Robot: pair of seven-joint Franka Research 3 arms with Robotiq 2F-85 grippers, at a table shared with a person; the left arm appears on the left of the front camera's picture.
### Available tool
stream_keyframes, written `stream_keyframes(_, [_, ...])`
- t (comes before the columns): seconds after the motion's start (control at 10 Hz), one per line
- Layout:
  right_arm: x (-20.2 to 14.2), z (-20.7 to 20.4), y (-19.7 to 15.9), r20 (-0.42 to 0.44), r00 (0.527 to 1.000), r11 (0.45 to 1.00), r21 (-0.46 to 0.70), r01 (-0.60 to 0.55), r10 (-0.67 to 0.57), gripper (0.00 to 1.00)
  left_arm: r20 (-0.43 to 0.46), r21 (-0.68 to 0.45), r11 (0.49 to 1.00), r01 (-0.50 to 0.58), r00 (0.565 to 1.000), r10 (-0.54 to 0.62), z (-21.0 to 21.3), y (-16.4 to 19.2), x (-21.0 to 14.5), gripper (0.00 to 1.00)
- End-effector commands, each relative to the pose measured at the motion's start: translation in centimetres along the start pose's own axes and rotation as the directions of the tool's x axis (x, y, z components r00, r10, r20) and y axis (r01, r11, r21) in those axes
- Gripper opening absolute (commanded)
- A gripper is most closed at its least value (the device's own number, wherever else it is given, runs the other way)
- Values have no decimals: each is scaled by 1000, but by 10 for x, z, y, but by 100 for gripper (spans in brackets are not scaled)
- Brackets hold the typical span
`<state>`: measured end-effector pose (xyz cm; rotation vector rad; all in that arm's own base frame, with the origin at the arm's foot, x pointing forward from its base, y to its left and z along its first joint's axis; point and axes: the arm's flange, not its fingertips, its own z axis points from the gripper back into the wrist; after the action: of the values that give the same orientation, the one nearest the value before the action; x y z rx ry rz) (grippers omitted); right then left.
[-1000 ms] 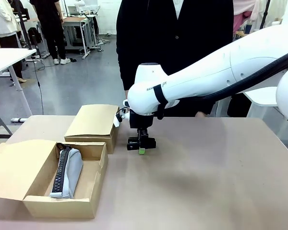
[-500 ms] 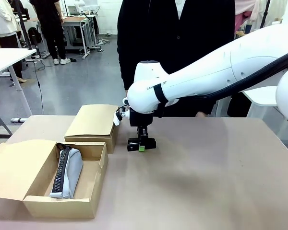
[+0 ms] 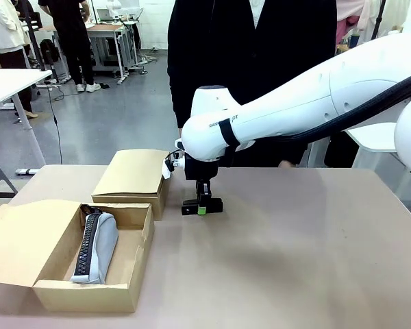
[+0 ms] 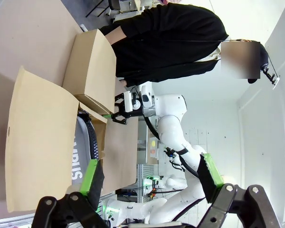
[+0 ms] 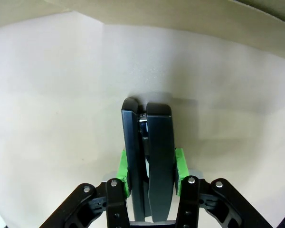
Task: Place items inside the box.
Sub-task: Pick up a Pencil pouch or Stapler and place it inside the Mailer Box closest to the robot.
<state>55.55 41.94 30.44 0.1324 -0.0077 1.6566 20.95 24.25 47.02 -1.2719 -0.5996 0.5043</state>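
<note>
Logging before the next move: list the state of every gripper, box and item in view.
right gripper: shut on the black stapler.
black stapler: gripped by its sides between the green pads.
left gripper: open, empty.
front box: lid open, one item inside.
grey pencil case: lying in the front box.
back box: closed.

Black stapler (image 5: 149,152) edgewise; case (image 3: 96,247) in box (image 3: 89,296)

Bare table (image 3: 294,247) right, closed box (image 3: 133,175) left
</note>
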Motion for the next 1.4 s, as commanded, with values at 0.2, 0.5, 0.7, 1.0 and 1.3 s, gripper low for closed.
stream_keyframes(0.2, [-24, 45, 36, 5, 994, 991, 72, 111, -111, 0, 5, -24, 1000, 18, 1000, -18, 0, -1, 1, 100])
stream_keyframes(0.5, [-39, 99, 123, 12, 921, 896, 236, 377, -390, 0, 5, -24, 1000, 18, 1000, -18, 0, -1, 1, 100])
stream_keyframes(0.7, [-44, 112, 159, 39, 887, 878, 167, 449, -461, 0, 5, -24, 1000, 18, 1000, -18, 0, -1, 1, 100])
stream_keyframes(1.0, [-34, 116, 137, 1, 912, 889, 224, 400, -411, 35, 5, -24, 1000, 18, 1000, -18, 0, -1, 1, 100])
stream_keyframes(1.3, [-37, 113, 147, 14, 904, 885, 211, 415, -427, 42, 5, -24, 1000, 18, 1000, -18, 0, -1, 1, 100])
